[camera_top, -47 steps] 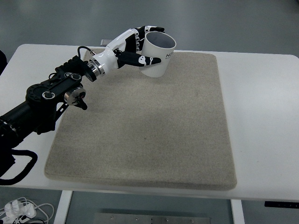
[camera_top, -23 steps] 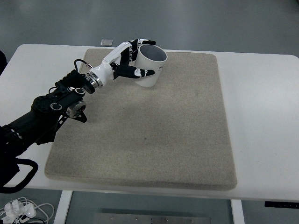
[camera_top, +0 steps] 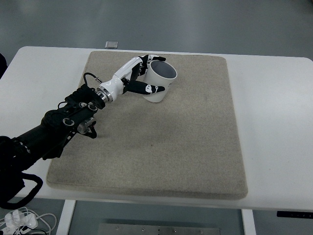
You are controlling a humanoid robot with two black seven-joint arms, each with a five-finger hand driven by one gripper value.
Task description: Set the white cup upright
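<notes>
White ceramic cup (camera_top: 160, 82) sits mouth-up, slightly tilted, toward the far middle of the beige felt mat (camera_top: 195, 147), wrapped by the left hand (camera_top: 138, 78), thumb in front. Best to settle its base flat on the mat before loosening the fingers.

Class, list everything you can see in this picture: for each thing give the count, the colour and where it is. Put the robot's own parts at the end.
Table: one, white, fills most of the view.
Mat: one, beige, lies flat on the table's middle.
Cup: one, white, on the mat's far middle part, mouth up and tilted slightly.
Small flat object: one, dark grey, at the table's far edge; too small to identify.
Cables: a bundle, white, on the floor below the table's near left corner.
Left arm: one, black, comes in from the left edge.
Left hand: one, white and black, fingers around the cup.
</notes>
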